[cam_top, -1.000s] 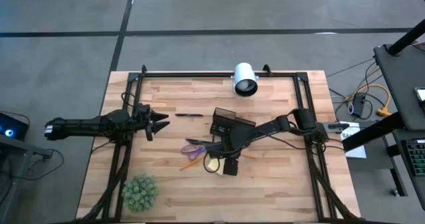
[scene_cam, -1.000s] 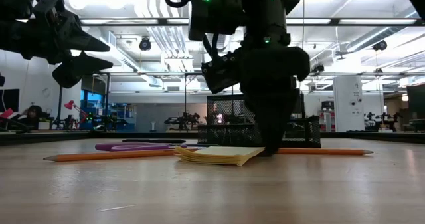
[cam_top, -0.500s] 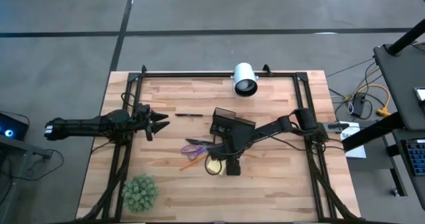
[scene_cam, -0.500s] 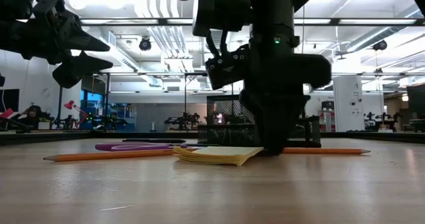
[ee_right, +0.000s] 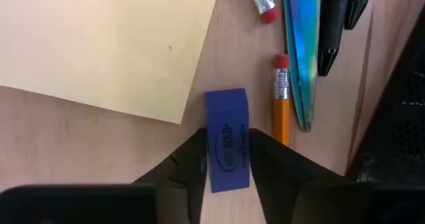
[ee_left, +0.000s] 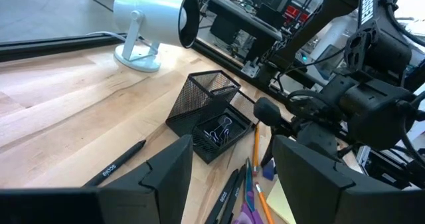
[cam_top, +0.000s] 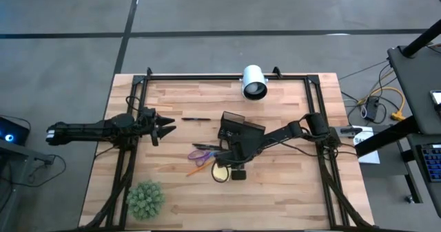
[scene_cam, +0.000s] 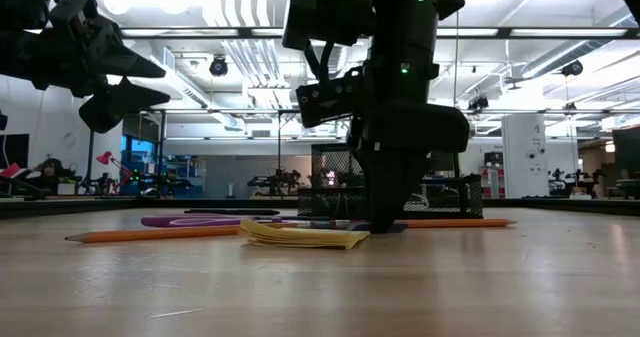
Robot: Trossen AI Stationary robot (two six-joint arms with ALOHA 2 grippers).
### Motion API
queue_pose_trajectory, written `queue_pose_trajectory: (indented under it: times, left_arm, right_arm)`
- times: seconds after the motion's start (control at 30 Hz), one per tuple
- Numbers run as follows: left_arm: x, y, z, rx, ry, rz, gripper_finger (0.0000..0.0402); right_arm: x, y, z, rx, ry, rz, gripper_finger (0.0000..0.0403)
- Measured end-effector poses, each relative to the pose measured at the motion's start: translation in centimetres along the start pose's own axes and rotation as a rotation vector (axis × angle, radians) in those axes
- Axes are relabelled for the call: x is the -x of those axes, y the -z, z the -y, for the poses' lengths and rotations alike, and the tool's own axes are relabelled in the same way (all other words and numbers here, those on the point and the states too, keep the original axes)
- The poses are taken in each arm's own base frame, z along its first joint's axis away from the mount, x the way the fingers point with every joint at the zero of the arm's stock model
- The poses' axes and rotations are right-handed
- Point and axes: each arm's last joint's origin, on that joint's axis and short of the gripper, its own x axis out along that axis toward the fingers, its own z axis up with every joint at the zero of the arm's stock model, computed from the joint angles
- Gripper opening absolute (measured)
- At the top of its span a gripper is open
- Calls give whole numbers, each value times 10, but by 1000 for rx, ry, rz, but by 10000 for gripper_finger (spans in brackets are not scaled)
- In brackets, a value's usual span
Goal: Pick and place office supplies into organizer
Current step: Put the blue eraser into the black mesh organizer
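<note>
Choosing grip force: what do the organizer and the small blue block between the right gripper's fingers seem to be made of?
Organizer: black wire mesh, likely metal; its walls show see-through grid. Blue block between the right gripper fingers: matte, printed oval logo; probably a rubber eraser.

From above, the right arm covers the blue eraser point(ee_right: 227, 146) entirely and the 3 o'clock edge of the yellow sticky-note pad point(cam_top: 220, 171). In the right wrist view, the scissors point(ee_right: 300, 48), black pen point(ee_right: 334, 24) and both pencils point(ee_right: 281, 98) run off the frame's edge. The clips point(ee_left: 216, 128) in the organizer point(ee_left: 207, 114) can be made out in the left wrist view.
</note>
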Motion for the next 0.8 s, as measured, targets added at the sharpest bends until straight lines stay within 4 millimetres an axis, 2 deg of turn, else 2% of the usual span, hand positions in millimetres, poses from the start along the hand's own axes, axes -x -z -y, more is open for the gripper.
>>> queue_pose_trajectory:
  times: [0.23,0.5,0.7,0.8]
  left_arm:
    - [0,0,0,0,0,1,195]
    - [0,-1,1,1,3,6,195]
    - [1,-3,2,3,6,10,195]
    - [1,-5,2,3,8,14,195]
  right_arm:
    - [0,1,0,4,2,-11,65]
    - [15,-7,-1,-1,-34,-23,59]
    - [54,-27,0,-37,-33,51,59]
    - [78,-37,8,-100,56,105,58]
